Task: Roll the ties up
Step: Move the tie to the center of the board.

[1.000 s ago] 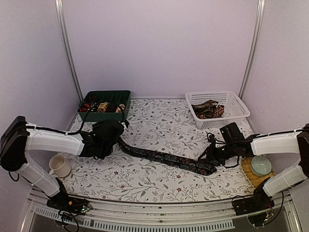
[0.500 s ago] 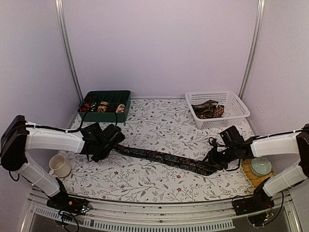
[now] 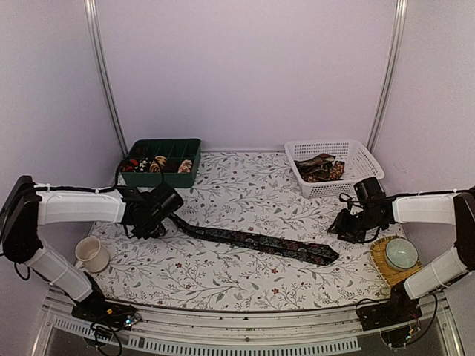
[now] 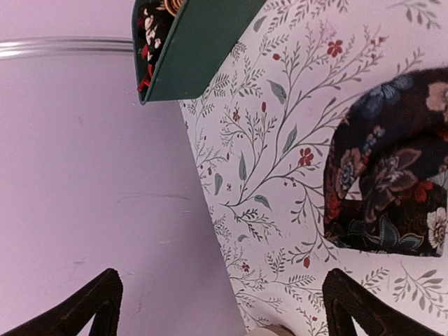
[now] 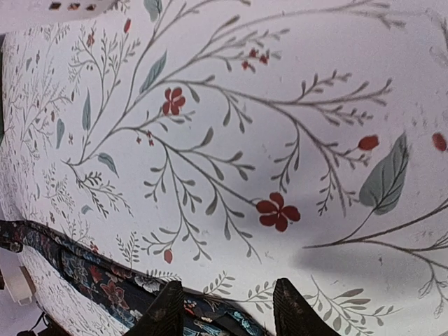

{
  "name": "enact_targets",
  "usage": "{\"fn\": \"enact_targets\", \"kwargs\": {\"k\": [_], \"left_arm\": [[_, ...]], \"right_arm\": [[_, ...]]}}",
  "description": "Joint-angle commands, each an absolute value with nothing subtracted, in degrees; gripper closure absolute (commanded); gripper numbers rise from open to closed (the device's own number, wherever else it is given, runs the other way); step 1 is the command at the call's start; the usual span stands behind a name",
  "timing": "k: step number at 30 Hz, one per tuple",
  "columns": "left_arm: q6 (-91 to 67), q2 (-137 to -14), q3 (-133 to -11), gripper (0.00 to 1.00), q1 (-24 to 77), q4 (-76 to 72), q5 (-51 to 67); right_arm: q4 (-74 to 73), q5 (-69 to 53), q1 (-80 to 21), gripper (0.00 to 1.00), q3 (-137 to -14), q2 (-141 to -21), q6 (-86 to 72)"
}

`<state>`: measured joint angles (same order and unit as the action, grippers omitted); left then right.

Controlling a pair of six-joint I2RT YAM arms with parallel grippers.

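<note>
In the top view, the tie's [image 3: 252, 241] left end is hidden under the left gripper [image 3: 152, 215]. Neither that gripper's jaws nor the right gripper's [image 3: 347, 226] can be made out there. At upper left, the coils [image 3: 152, 165] in the tray [image 3: 159, 179] are small but can be told apart. The cloth [image 3: 319, 169] in the basket [image 3: 349, 187] reads only as a dark heap.

In the left wrist view, the left fingers [image 4: 105, 297] are cut by the bottom edge, the tie by the right edge and the tray by the top.

In the right wrist view, only the tips of the right fingers [image 5: 168, 313] show at the bottom, and the tie leaves the frame at lower left.
</note>
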<state>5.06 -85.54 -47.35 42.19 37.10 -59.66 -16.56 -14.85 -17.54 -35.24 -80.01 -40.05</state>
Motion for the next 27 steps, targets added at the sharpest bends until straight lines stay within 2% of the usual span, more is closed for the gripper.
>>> {"fn": "enact_targets", "kwargs": {"k": [1, 7, 10, 17, 22, 27], "left_arm": [[0.05, -80.58, -50.59, 0.00, 38.12, 36.29, -52.31], [1.26, -77.06, -50.68, 0.00, 34.63, 34.14, -48.07], [2.42, -77.81, -51.03, 0.00, 34.47, 34.27, -44.92], [6.03, -80.90, -52.31, 0.00, 33.08, 34.41, -32.85], [7.35, -83.69, -53.57, 0.00, 31.98, 34.48, -32.96], [6.76, -86.21, -55.17, 0.00, 31.93, 35.32, -36.15]], "right_arm": [[-20.74, -9.83, -16.09, 0.56, -41.00, -80.22, -36.29], [-23.89, -14.08, -17.75, 0.56, -47.56, -76.14, -32.02], [-25.39, -12.88, -23.61, 0.56, -49.44, -75.40, -31.53], [-22.63, -20.87, -34.13, 0.55, -45.34, -78.42, -34.71], [-19.38, -24.23, -35.06, 0.55, -40.32, -80.33, -36.86], [-19.14, -22.37, -35.07, 0.55, -38.51, -82.84, -37.27]]}}
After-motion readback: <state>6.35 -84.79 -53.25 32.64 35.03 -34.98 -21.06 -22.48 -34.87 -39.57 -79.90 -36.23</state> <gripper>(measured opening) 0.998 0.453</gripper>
